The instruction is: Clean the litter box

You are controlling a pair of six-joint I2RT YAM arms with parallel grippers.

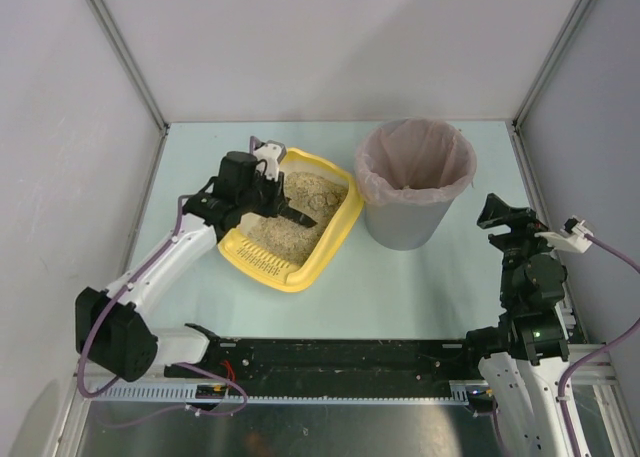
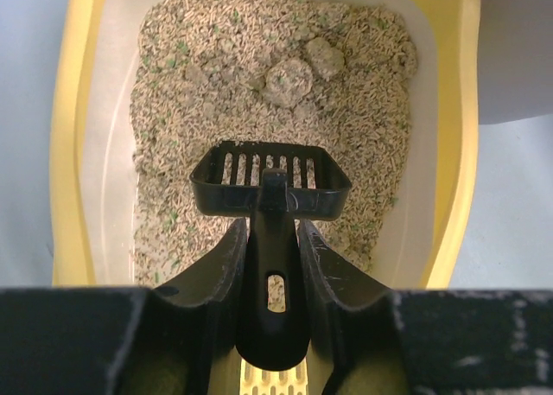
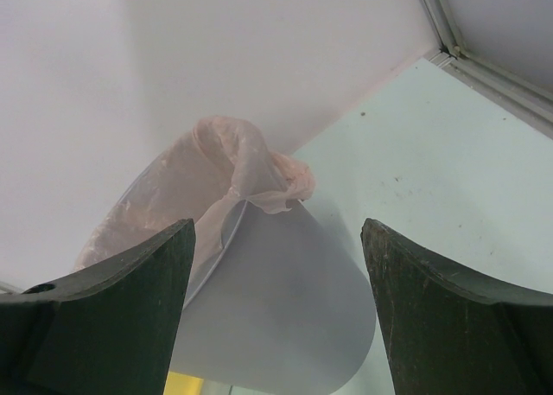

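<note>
The yellow litter box (image 1: 335, 232) lies left of centre with beige litter in it; in the left wrist view its rim (image 2: 462, 153) frames the litter, and two clumps (image 2: 289, 79) lie at the far end. My left gripper (image 1: 268, 199) is shut on the handle of a black slotted scoop (image 2: 270, 181). The scoop's head rests low over the litter in the middle of the box (image 1: 298, 217). My right gripper (image 1: 503, 217) is open and empty at the right, and the grey bin shows between its fingers (image 3: 276, 300).
A grey round bin (image 1: 412, 192) with a pinkish liner stands just right of the litter box. Grey walls close the table at the back and sides. A black rail runs along the near edge (image 1: 340, 357).
</note>
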